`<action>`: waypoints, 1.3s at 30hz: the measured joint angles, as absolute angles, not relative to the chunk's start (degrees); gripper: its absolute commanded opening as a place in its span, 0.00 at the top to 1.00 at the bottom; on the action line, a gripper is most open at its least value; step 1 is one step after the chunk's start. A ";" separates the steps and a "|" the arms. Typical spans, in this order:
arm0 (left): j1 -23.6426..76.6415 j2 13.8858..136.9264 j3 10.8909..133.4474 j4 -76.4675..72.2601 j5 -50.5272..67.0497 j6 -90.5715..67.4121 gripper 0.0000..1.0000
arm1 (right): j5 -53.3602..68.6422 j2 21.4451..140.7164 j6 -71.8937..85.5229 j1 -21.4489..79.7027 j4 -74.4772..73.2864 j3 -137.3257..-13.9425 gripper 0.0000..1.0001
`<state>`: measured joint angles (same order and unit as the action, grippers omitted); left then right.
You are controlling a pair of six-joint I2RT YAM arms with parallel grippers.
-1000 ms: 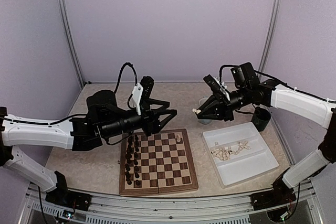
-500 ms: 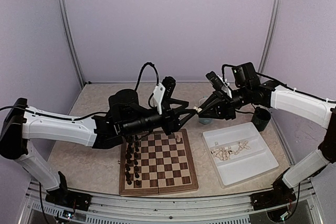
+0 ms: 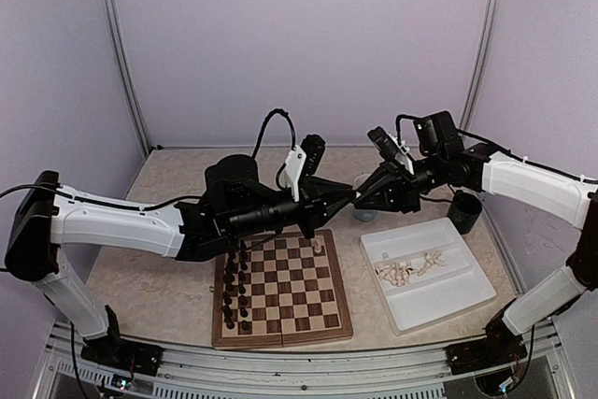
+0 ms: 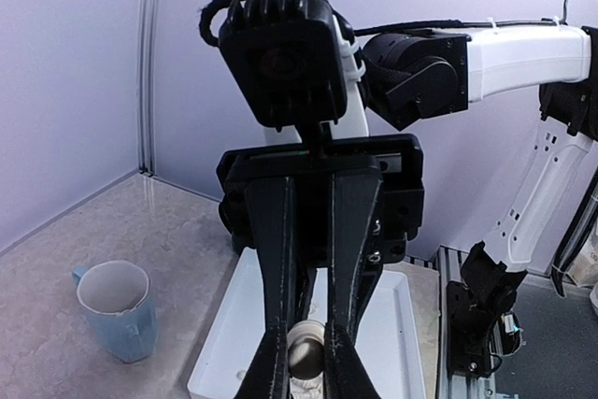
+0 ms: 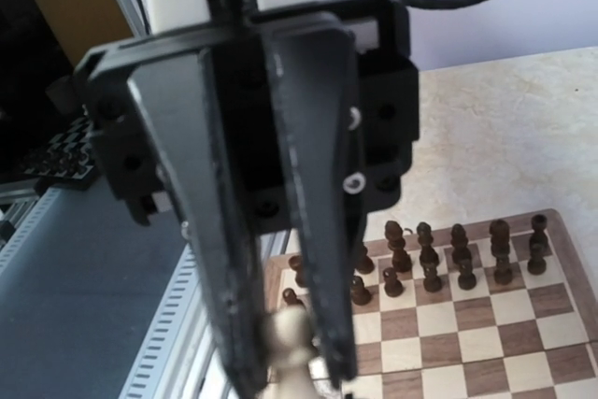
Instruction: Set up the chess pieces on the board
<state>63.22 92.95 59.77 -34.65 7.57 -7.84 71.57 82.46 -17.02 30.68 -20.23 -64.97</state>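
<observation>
Chess piece (image 4: 305, 358) between left claw (image 3: 347, 195) and right claw (image 3: 357, 198)

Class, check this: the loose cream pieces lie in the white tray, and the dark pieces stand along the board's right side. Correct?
No. The top external view shows the dark pieces along the left side of the board. The loose cream pieces do lie in the white tray.

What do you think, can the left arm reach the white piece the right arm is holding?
Probably yes: the fingers of the left gripper flank the white piece held by the right gripper, with nothing in the way.
</observation>
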 measured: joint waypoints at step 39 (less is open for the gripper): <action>53.45 113.58 77.34 12.56 -3.51 -9.76 0.93 | 48.34 74.02 -30.65 20.01 -21.28 -49.67 0.47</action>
<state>53.45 113.58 77.34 12.56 -3.51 -9.76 48.34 74.02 -30.65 20.01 -21.28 -49.67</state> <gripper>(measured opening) 0.104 0.529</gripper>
